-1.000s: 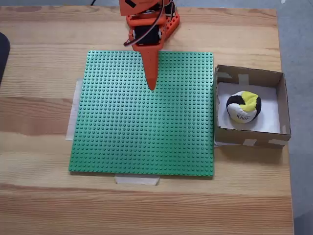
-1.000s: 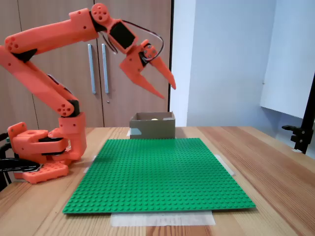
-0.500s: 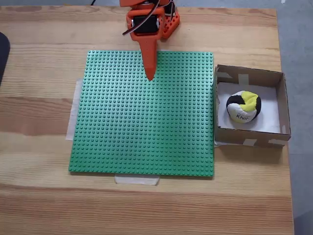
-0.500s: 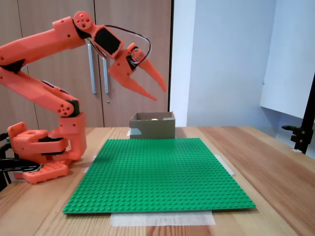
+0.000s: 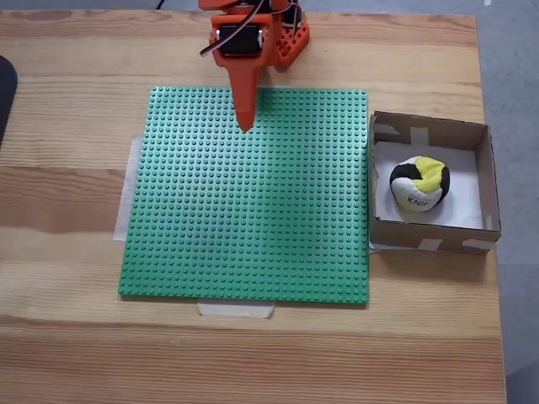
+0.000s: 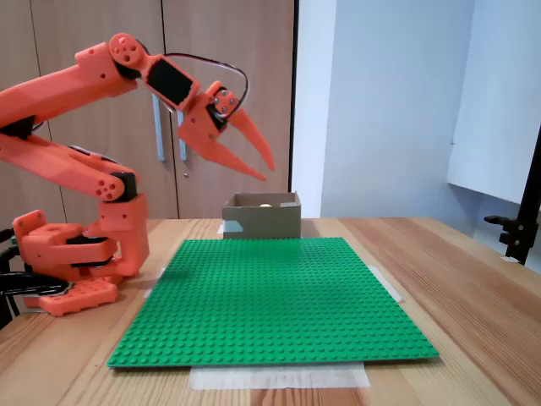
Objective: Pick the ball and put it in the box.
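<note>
The ball (image 5: 419,183), yellow, black and white with black lettering, lies inside the box (image 5: 485,172), a shallow brown cardboard box with a white bottom at the right of the table. In the side-on fixed view the box (image 6: 262,217) stands at the far end and just the top of the ball (image 6: 265,205) peeks over its wall. My orange gripper (image 6: 262,167) hangs high in the air above the table, open, with nothing between its fingers. From above, the gripper (image 5: 245,124) points over the far edge of the green baseplate, well left of the box.
A large green studded baseplate (image 5: 244,198) is taped to the middle of the wooden table. The arm's orange base (image 6: 72,258) sits at the baseplate's far side in the top view. A dark object (image 5: 5,93) lies at the left edge. Cabinet doors (image 6: 169,110) stand behind.
The arm has pulled back toward its base, the gripper moving away from the box side and slightly lower. It is closing, still empty. The ball has not moved in the box.
</note>
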Available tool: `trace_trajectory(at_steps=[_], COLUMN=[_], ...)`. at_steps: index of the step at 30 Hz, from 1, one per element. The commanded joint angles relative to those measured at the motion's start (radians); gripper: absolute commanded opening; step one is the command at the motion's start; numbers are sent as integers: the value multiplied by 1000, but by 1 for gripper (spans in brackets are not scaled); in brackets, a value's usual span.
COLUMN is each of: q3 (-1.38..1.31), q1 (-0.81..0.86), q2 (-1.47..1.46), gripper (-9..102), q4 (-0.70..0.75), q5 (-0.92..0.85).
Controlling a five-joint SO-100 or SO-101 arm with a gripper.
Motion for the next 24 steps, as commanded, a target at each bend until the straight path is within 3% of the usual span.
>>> trace_trajectory(at_steps=[1, 10, 24], q3=[15, 153, 382], q1=[6, 28, 41], q2=[46, 170, 295], gripper=[6, -1, -1], q4=[-15, -46, -94], q5=[-6, -8, -15])
